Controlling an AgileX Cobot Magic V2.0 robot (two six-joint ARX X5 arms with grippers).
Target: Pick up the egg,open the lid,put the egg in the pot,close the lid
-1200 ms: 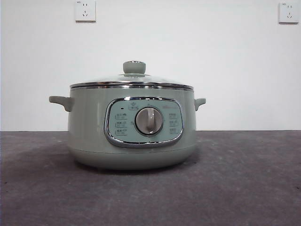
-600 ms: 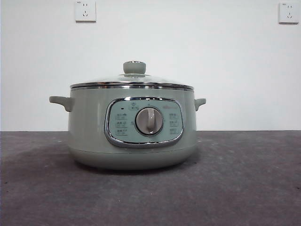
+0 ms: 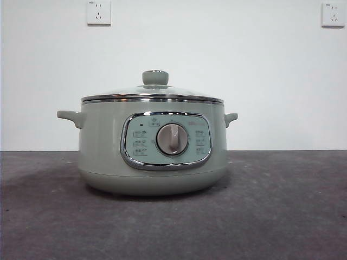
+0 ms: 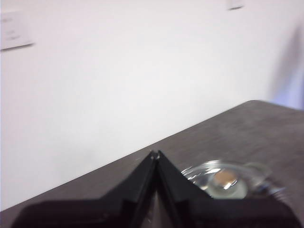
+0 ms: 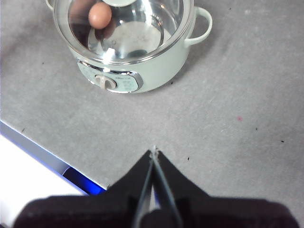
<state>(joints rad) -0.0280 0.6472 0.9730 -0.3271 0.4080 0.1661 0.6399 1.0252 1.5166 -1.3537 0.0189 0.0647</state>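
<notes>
The pale green pot (image 3: 103,146) stands in the middle of the grey table, its dial facing the front view. The glass lid (image 3: 152,93) with its green knob (image 3: 155,77) sits shut on the rim. In the right wrist view the brown egg (image 5: 99,15) shows through the lid (image 5: 142,33), inside the pot (image 5: 161,71). My right gripper (image 5: 153,153) hangs shut and empty, well back from the pot. High above the table my left gripper (image 4: 155,154) is shut and empty too, with the blurred lid (image 4: 209,183) beyond it. Neither arm shows in the front view.
Two wall sockets (image 3: 98,12) (image 3: 332,14) sit on the white wall behind. The table's edge (image 5: 42,149) runs near my right gripper, with a blue strip (image 5: 85,183) and a white area beyond it. Grey tabletop (image 3: 282,206) surrounds the pot.
</notes>
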